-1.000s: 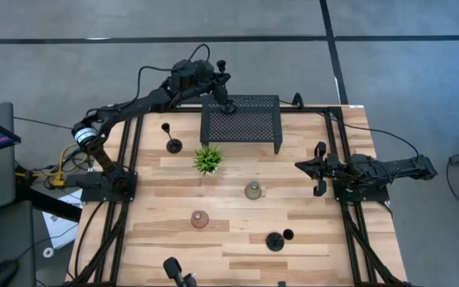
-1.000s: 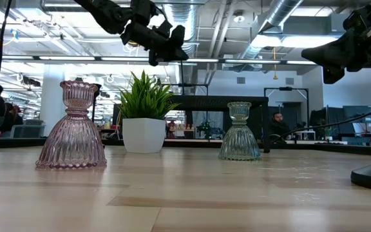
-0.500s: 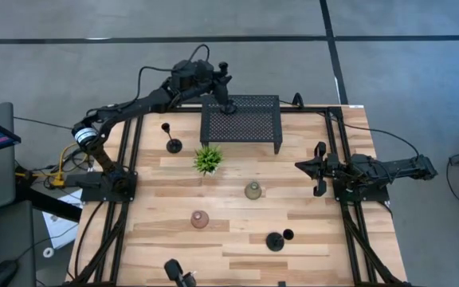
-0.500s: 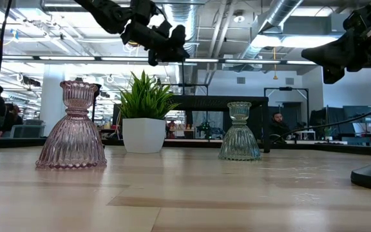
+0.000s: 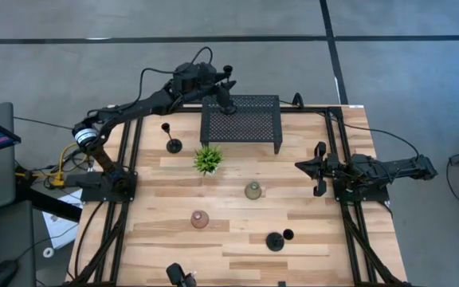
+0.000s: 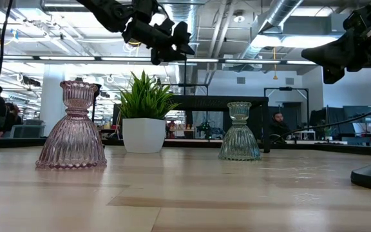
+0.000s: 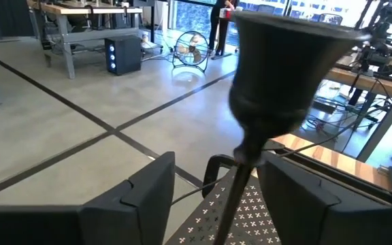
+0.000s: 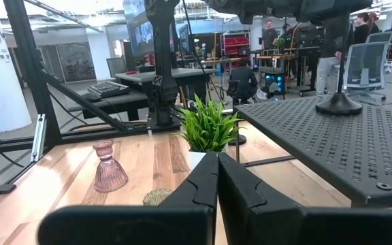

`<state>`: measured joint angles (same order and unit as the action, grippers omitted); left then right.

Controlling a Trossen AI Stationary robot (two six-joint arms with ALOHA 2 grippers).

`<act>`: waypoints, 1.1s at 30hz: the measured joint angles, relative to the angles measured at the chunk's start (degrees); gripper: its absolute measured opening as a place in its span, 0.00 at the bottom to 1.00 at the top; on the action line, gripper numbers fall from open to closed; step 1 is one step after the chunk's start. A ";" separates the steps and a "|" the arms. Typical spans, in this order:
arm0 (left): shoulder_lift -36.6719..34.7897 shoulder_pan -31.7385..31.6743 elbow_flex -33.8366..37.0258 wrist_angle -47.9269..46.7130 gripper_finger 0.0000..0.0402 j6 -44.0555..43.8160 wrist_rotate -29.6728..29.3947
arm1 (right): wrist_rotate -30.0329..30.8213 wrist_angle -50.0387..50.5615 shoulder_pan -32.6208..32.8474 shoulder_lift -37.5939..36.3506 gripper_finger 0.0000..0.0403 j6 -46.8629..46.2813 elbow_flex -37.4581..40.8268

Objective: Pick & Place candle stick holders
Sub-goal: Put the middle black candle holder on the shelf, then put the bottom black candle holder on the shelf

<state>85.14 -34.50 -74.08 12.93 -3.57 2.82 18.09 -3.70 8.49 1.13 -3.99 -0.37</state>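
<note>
Left wrist view shows the left gripper (image 7: 213, 197) with its two dark fingers either side of the thin stem of a slim black metal candle stick holder (image 7: 278, 75), now opening to release it, the cup upward. Its round base rests on the black mesh rack (image 5: 241, 118), at the left rear corner, so the placing step looks nearly complete; next comes drawing clear without tipping it. The contact point and base are cut off here. The right gripper (image 5: 319, 169) waits, fingers pressed together, at the table's right edge
</note>
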 joint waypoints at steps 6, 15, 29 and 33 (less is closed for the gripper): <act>-0.04 0.00 0.00 0.00 0.56 0.15 0.01 | 0.00 0.00 0.00 0.00 0.00 0.00 -0.01; -0.04 0.00 0.00 -0.02 0.56 0.24 0.04 | 0.00 0.04 0.00 0.00 0.00 0.00 -0.01; -3.49 0.04 0.00 -3.12 0.56 0.19 0.67 | 0.00 0.37 0.00 0.00 0.00 -0.04 -0.01; -5.45 0.04 0.00 -7.70 0.56 0.24 0.87 | 0.00 0.39 0.00 -0.01 0.00 -0.09 -0.01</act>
<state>79.69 -34.46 -74.08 5.22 -3.33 3.68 18.09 -3.31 8.49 1.11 -4.08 -0.38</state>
